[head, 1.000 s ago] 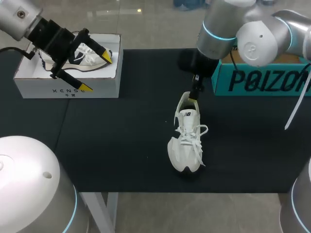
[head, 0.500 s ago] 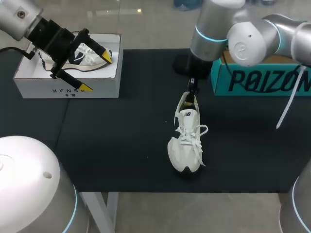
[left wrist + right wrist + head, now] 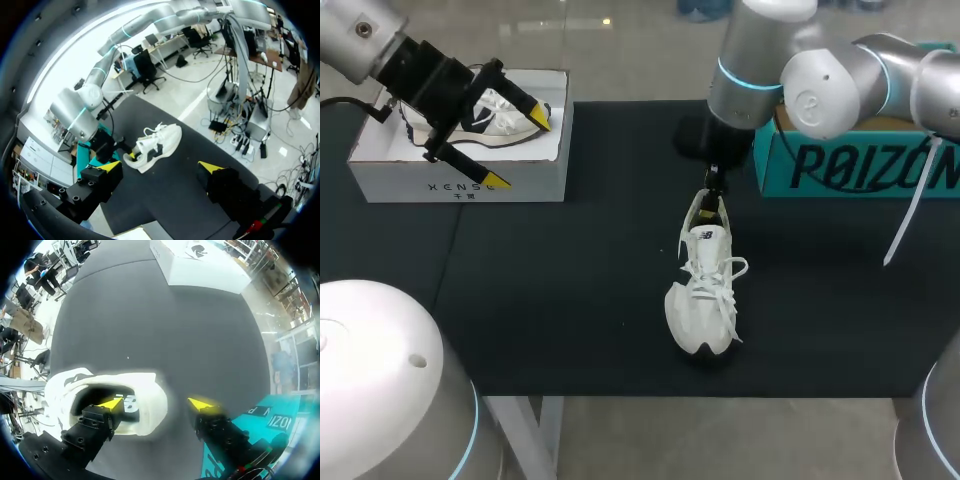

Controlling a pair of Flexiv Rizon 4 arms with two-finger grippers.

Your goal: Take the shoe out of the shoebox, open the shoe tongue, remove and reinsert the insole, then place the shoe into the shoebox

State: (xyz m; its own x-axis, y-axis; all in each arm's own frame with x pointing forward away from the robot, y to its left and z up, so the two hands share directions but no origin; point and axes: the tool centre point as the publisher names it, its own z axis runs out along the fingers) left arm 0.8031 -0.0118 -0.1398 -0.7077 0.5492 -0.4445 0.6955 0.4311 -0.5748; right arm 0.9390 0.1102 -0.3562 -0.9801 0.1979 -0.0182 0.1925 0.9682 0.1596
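The black counter (image 3: pixel 570 300) carries a teal shoebox (image 3: pixel 840 165) at its right, a white shoebox (image 3: pixel 460 180) at its left holding 1 sneaker (image 3: pixel 500 110), and a white shoe (image 3: pixel 705 290) mid-counter. The right tool (image 3: pixel 155 404) stands wide, 1 finger inside the white shoe's heel opening. The left tool (image 3: pixel 520 150) hangs wide over the white shoebox.

The shoe (image 3: pixel 703 290) lies on the table (image 3: pixel 570 300) just right of the middle, toe toward the near edge. The right gripper (image 3: pixel 155 404) straddles its heel, one finger inside the opening, the other behind, seemingly clear of it. The shoebox (image 3: pixel 460 175) sits far left, a second shoe (image 3: pixel 505 106) in it, with the left gripper (image 3: pixel 520 150) spread above its front wall. Another box (image 3: pixel 860 165) stands far right
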